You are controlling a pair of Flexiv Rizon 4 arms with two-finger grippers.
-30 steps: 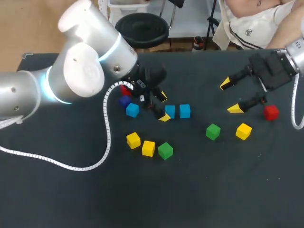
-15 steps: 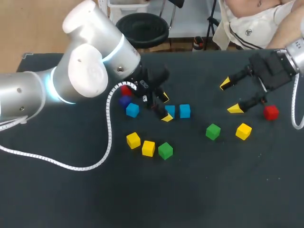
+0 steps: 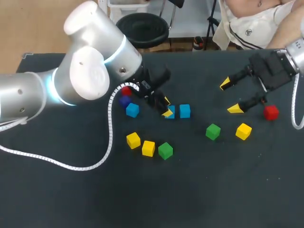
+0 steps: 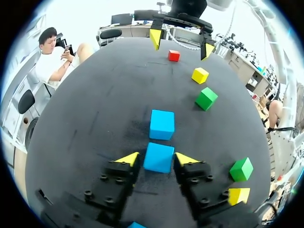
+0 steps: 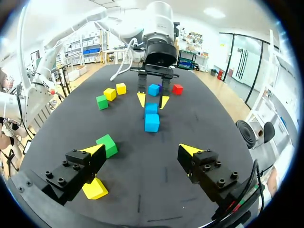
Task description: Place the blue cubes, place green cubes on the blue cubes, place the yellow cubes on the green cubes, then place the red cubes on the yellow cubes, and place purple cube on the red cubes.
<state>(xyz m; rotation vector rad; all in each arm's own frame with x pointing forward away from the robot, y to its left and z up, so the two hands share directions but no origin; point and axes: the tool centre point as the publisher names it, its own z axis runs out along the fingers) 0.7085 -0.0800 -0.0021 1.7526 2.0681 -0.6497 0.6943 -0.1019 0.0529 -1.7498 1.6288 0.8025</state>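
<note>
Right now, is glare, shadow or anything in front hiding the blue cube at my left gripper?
Head view: the left gripper overlaps the blue cube, hiding part of it; no glare. Left wrist view: cube evenly lit, fully exposed between the fingers.

On the bench (image 3: pixel 199 199), the centre cube (image 4: pixel 158 157) lies between the open left jaws. The second cube (image 4: pixel 162 124) sits just right of it, and the third cube (image 3: pixel 132 110) lies to its left. The rear pair (image 3: pixel 125 95) is just behind the third cube. The front row (image 3: pixel 148 148) of three lies nearer the robot. On the right, the fourth cube (image 3: pixel 213 131) and fifth cube (image 3: pixel 243 131) sit side by side. The sixth cube (image 3: pixel 271 112) lies behind them, near the right jaws.
</note>
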